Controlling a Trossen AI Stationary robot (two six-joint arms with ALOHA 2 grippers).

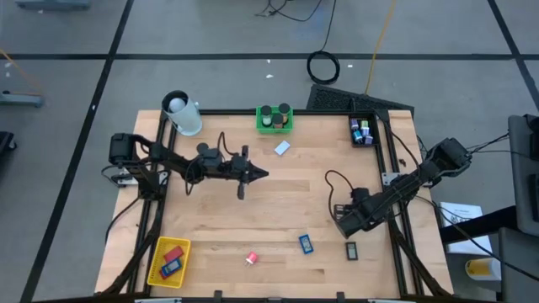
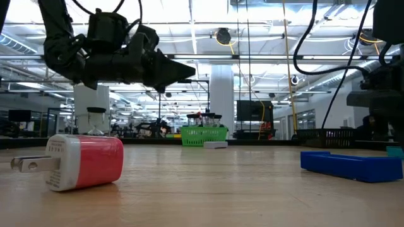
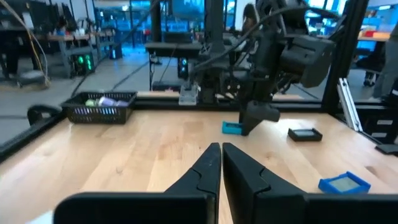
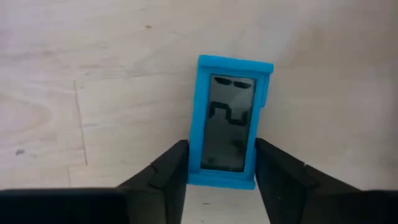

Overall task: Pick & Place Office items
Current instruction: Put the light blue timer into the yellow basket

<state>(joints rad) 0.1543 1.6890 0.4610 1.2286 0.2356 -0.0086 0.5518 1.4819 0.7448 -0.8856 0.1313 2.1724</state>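
Right gripper [image 4: 217, 171] clasps teal block [image 4: 230, 121] by long edges (fingers touching both sides). We judge it light, rigid, slick; grip near one end. Left gripper [image 3: 221, 163] clenched, empty.

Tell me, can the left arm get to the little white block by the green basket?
Probably yes. The left gripper, shut, hangs over bare table, and nothing lies between it and the white block beside the green basket.
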